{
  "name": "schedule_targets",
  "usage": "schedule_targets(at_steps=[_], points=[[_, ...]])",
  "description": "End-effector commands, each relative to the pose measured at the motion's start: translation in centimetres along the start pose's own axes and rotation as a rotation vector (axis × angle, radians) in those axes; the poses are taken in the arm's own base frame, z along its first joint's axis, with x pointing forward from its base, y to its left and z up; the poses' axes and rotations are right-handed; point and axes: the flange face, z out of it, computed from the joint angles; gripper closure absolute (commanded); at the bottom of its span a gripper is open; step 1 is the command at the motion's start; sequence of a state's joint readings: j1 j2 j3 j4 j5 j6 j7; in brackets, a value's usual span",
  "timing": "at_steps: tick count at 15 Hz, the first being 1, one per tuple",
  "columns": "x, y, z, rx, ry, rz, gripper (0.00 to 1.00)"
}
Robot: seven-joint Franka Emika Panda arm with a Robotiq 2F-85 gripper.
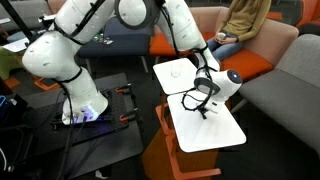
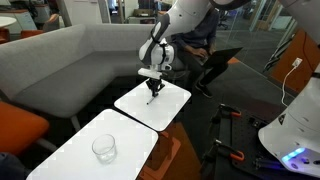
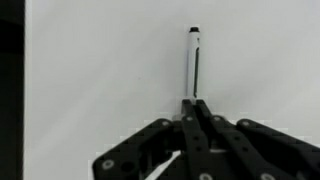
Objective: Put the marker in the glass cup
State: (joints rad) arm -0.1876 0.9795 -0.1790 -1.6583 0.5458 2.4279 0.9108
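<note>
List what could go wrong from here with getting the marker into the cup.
1. The gripper has not yet grasped the marker and might pinch it only at one end, so it could pivot or slip out in transit.
2. The glass cup stands on a separate tabletop; a misaligned marker may strike its rim and tip it.

A grey sofa (image 2: 70, 55) curves behind two white tabletops (image 2: 60, 165); orange seats (image 1: 255, 65) nearby.
</note>
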Motion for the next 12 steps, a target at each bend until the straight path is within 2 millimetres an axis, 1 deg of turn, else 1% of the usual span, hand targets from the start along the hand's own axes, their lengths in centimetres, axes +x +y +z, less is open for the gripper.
schedule_targets(at_steps=[1,3,4,5,6,7,8,10,11,12], points=[[-0.09,-0.19,0.98,-0.041,-0.001,0.02,0.61],[-0.08,-0.2,1.47,-0.047,-0.001,0.019,0.46],[-0.08,-0.16,1.64,-0.051,-0.005,0.019,0.42],[-0.07,-0.12,1.85,-0.054,-0.006,0.021,0.45],[-0.04,-0.14,1.97,-0.054,-0.005,0.019,0.74],[-0.02,-0.26,1.91,-0.051,-0.004,0.019,0.7],[-0.01,-0.28,1.77,-0.047,-0.005,0.019,0.72],[0.11,-0.35,1.34,-0.045,-0.007,0.021,0.85],[0.17,-0.42,1.23,-0.041,-0.004,0.022,0.95],[0.2,-0.52,1.11,-0.037,-0.003,0.024,1.0]])
